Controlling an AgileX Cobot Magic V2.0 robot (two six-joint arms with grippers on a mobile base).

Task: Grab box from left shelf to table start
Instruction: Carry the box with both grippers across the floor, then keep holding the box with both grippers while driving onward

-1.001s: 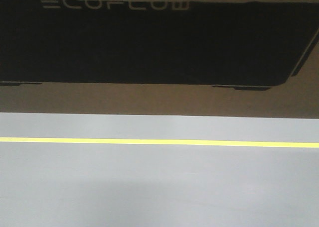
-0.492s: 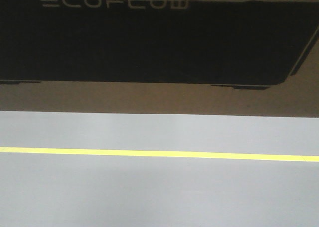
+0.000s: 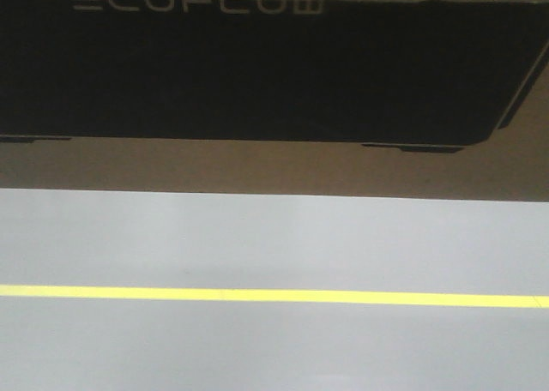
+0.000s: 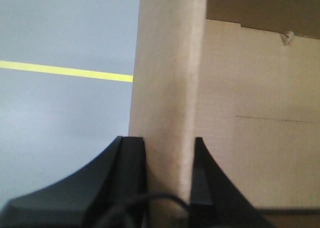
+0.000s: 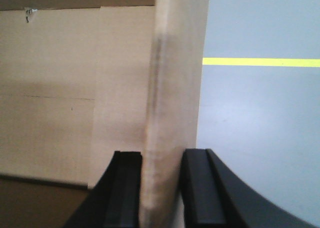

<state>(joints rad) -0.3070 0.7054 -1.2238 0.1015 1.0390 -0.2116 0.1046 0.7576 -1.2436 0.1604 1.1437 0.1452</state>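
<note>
The box point(image 3: 274, 164) fills the top half of the front view, brown cardboard with a black panel lettered "ECOFLOW", held up off the floor. In the left wrist view my left gripper point(image 4: 169, 153) is shut on a cardboard flap of the box point(image 4: 167, 78), one black finger on each side. The right wrist view has my right gripper point(image 5: 161, 163) shut on the opposite flap of the box point(image 5: 177, 73), clamped the same way. The shelf and the table are out of view.
Grey floor point(image 3: 274, 348) lies below the box, crossed by a yellow line point(image 3: 274, 296). The same floor point(image 4: 65, 118) and yellow line point(image 4: 65, 71) appear left of the flap in the left wrist view, floor point(image 5: 260, 118) on the right in the right wrist view.
The yellow floor line has slid lower in the front view, away from the box's bottom edge. The box keeps its place in the frame, with both grippers still holding it.
</note>
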